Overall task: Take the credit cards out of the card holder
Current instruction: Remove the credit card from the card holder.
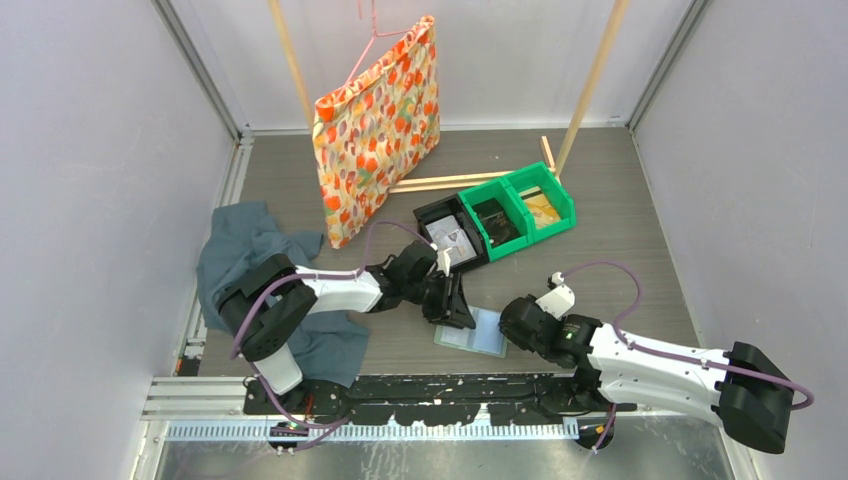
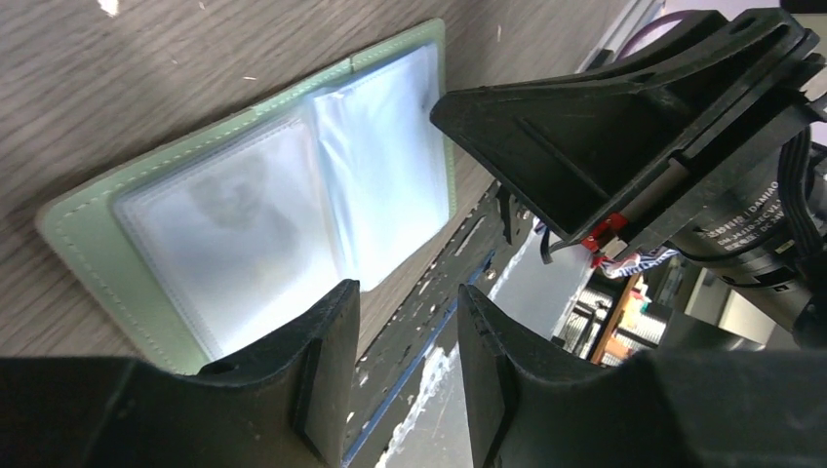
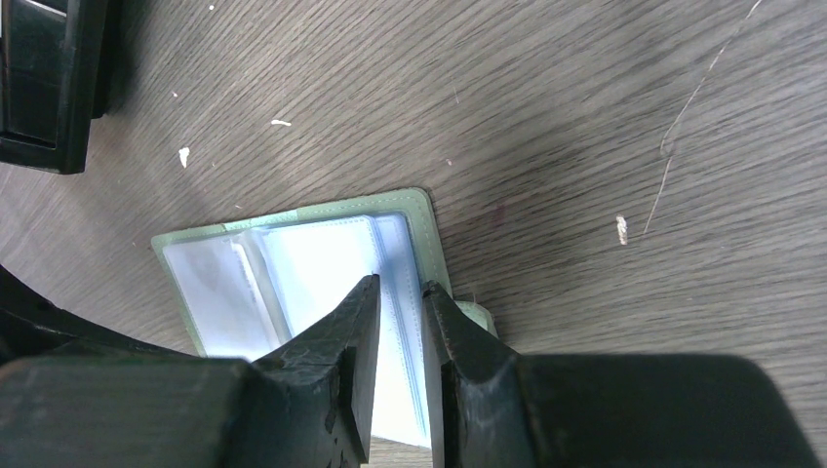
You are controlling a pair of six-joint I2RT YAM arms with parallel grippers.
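Observation:
The card holder (image 1: pixel 473 332) lies open and flat on the table near the front edge, with a sage-green border and clouded pale blue sleeves. It also shows in the left wrist view (image 2: pixel 244 205) and the right wrist view (image 3: pixel 302 273). I cannot make out any card through the sleeves. My left gripper (image 1: pixel 452 305) is open and empty, and hovers over the holder's back-left part with its fingers (image 2: pixel 327 370) apart. My right gripper (image 1: pixel 512 325) is over the holder's right edge, jaws a narrow gap apart (image 3: pixel 398 322), with the sleeve edges showing in the gap.
A black bin (image 1: pixel 450 235) and green bins (image 1: pixel 525 210) stand just behind the holder. A dark teal cloth (image 1: pixel 245 250) lies at the left. A floral bag (image 1: pixel 380 125) hangs at the back. Wooden sticks (image 1: pixel 450 182) lie behind the bins. The table's front rail (image 1: pixel 400 395) is close.

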